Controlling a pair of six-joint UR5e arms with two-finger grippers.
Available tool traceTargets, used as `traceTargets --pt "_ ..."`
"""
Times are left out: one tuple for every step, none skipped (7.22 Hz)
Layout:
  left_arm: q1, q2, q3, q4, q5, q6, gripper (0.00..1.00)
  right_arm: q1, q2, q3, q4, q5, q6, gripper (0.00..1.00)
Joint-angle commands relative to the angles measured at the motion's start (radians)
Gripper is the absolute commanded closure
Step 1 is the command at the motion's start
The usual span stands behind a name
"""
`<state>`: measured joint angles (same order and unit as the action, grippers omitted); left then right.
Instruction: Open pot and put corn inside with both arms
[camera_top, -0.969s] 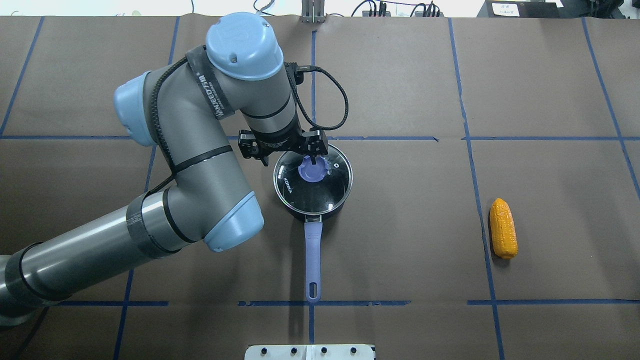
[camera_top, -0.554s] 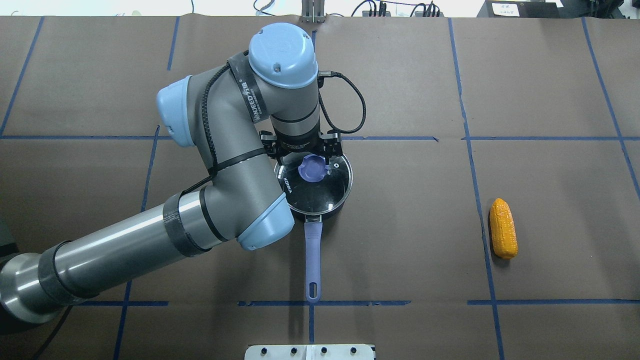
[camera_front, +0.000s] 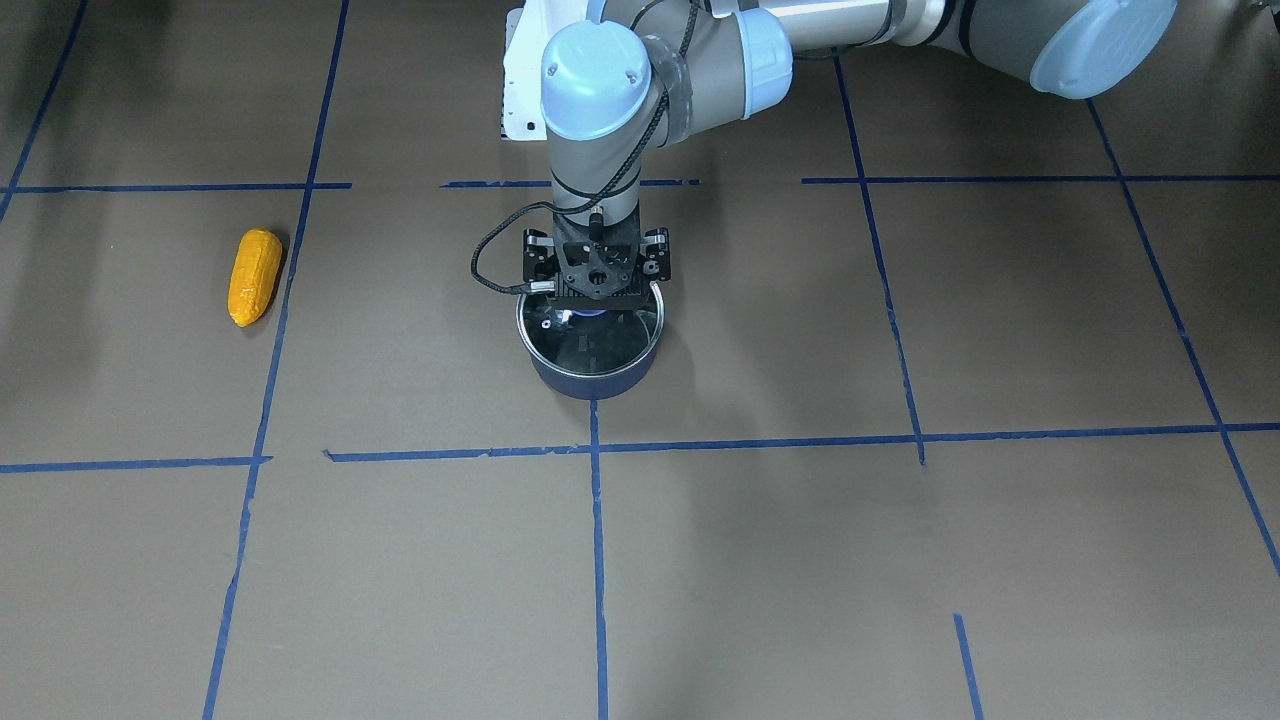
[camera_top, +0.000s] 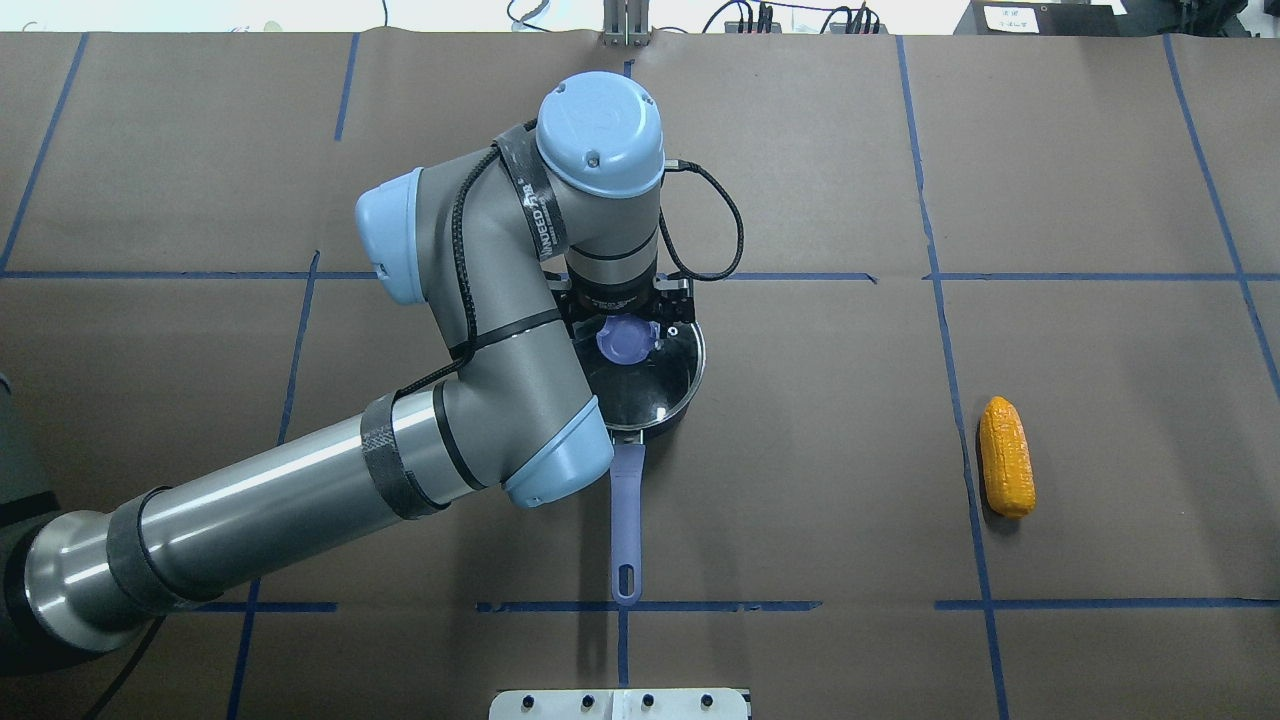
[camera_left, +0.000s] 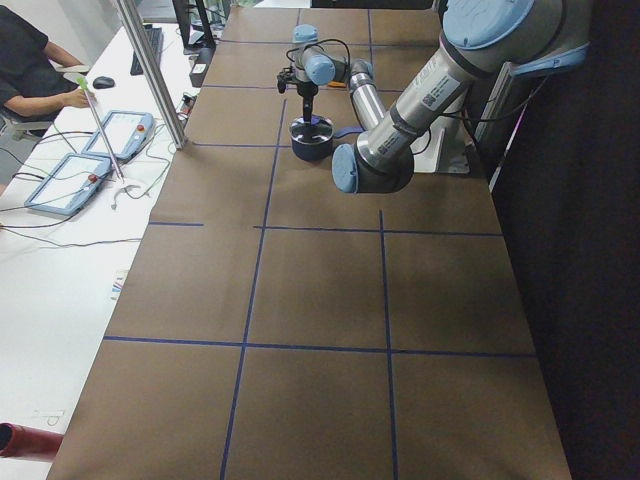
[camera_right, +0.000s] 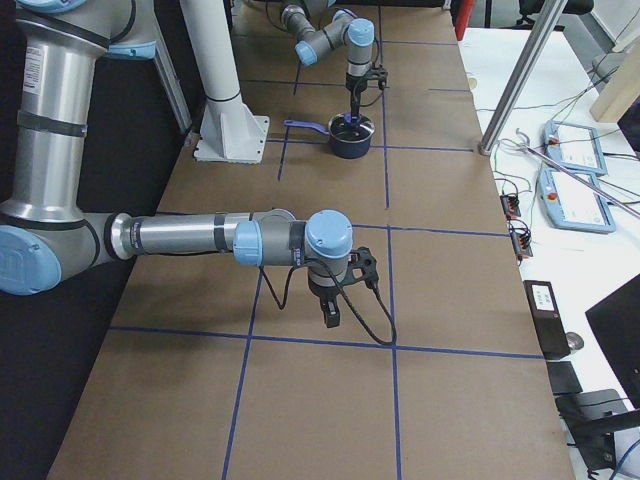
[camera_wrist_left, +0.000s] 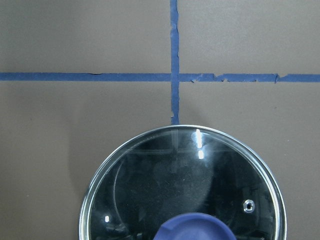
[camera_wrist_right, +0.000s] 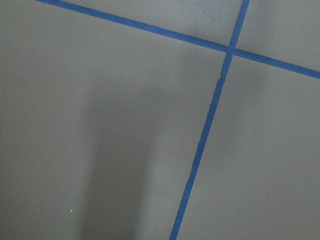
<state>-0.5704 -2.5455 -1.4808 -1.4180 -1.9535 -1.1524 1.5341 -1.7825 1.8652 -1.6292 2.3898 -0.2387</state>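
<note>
Lid (camera_top: 652, 385) of round glass sits on dark navy saucepan (camera_front: 590, 380). Left gripper (camera_top: 627, 325) straddles its blue knob (camera_top: 622, 343), fingers apart; right gripper (camera_right: 333, 312): empty, can't tell whether open or closed. Yellow-orange toy corn cob (camera_top: 1006, 456) lies well apart.

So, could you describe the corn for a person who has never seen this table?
On the brown table, find the pot near the middle. The corn lies alone, far to the robot's right of it, beside a blue tape line. It is the only yellow-orange thing, an oblong cob.
</note>
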Motion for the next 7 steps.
traceTargets --pt "0.012 0.001 0.010 -0.005 0.014 0.003 0.01 0.000 0.000 -0.001 0.000 0.002 -0.001 0.00" --pt "0.014 -0.002 0.022 -0.013 0.016 0.003 0.01 0.000 0.000 -0.003 0.000 0.003 -0.001 0.00" --pt "0.014 -0.001 0.024 -0.027 0.016 0.005 0.02 0.000 0.000 -0.003 0.000 0.003 -0.001 0.00" --pt "0.014 -0.001 0.024 -0.027 0.016 0.008 0.06 0.000 0.000 -0.003 0.000 0.003 -0.001 0.00" --pt "0.014 -0.001 0.024 -0.027 0.016 0.008 0.13 0.000 0.000 -0.003 0.000 0.002 -0.002 0.00" --pt "0.014 -0.001 0.024 -0.027 0.016 0.008 0.29 0.000 0.000 -0.003 0.000 0.002 -0.002 0.00" --pt "0.014 -0.001 0.024 -0.029 0.016 0.010 0.49 0.000 -0.002 -0.003 0.000 0.002 -0.002 0.00"
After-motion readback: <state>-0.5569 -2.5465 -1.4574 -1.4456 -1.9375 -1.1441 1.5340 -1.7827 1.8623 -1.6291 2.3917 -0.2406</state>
